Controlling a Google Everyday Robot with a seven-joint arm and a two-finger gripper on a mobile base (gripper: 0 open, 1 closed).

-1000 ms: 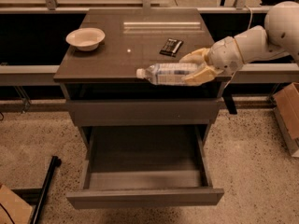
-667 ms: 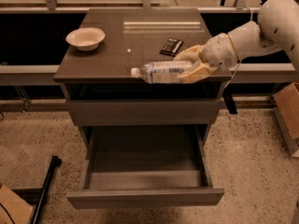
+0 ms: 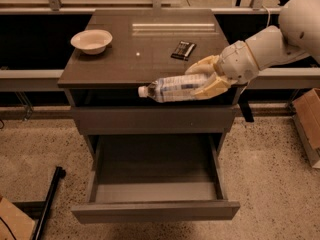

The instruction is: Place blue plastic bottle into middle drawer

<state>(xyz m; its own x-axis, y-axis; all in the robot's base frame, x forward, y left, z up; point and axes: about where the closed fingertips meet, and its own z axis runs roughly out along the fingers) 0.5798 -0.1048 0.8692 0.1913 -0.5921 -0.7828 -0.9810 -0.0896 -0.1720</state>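
The blue plastic bottle (image 3: pixel 174 88) is a clear crinkly bottle with a pale label and white cap pointing left. It lies sideways in the air, just past the cabinet top's front edge. My gripper (image 3: pixel 202 79) comes in from the right and is shut on the bottle's base end, one cream finger (image 3: pixel 200 65) above and one below. The middle drawer (image 3: pixel 155 184) stands pulled out below, its grey floor bare. The bottle hangs above the drawer's back part.
A cream bowl (image 3: pixel 92 40) sits at the cabinet top's back left. A small black packet (image 3: pixel 183 49) lies near the back right. The shallower drawer front (image 3: pixel 152 120) is shut. Cardboard boxes (image 3: pixel 308 125) stand on the floor at right, a black pole (image 3: pixel 48 201) at left.
My gripper has carried the bottle a little to the left and forward, off the cabinet top's front edge, and it now hangs over the open drawer.
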